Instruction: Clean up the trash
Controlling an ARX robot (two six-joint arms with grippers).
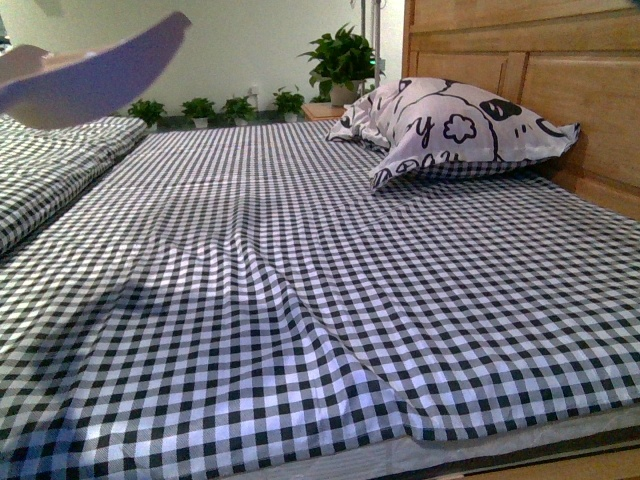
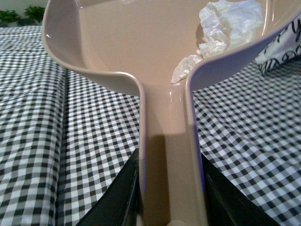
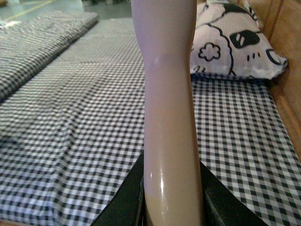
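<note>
My left gripper (image 2: 170, 207) is shut on the handle of the beige dustpan (image 2: 136, 42), held up above the checked bed. The trash (image 2: 221, 33), a crumpled white wad, lies inside the pan against its side wall. In the front view the dustpan (image 1: 95, 75) shows raised at the far left; the gripper itself is out of that view. My right gripper (image 3: 171, 207) is shut on the beige brush handle (image 3: 167, 103), which stands up in front of the camera; the brush head is out of view.
A black-and-white checked sheet (image 1: 300, 300) covers the bed. A patterned pillow (image 1: 450, 125) lies at the back right against a wooden headboard (image 1: 560, 70). A folded checked quilt (image 1: 50, 165) lies at the left. Potted plants (image 1: 340, 60) stand beyond the bed.
</note>
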